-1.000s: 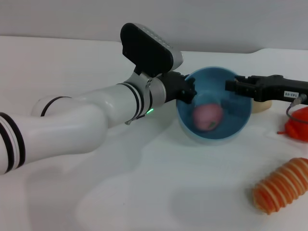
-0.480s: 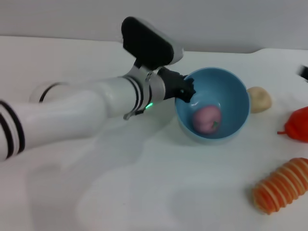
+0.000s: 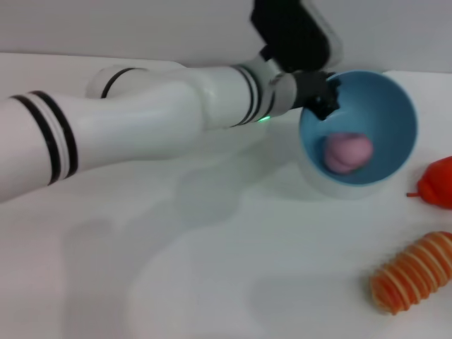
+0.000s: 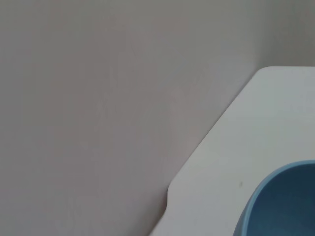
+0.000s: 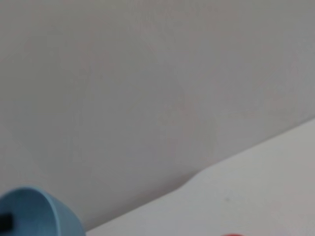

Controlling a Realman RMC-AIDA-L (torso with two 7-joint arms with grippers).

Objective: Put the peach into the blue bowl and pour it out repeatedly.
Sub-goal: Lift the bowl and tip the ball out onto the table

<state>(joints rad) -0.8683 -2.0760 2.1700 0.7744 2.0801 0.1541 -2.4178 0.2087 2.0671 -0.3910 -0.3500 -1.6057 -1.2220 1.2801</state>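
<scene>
- The left arm stretches across the table [image 3: 212,268], its left gripper [image 3: 323,99] clamped on the far-left rim of the bowl [image 3: 385,99].
- The bowl is tilted toward the camera.
- The peach [image 3: 347,152] lies inside it.

Readable text: none – no words, brands or numbers show in any view.
Left arm [image 3: 162,113]: only black bands and a small green light – no lettering.

Lab-like: bare white table [image 3: 212,282], blank wall [image 4: 98,98]
</scene>
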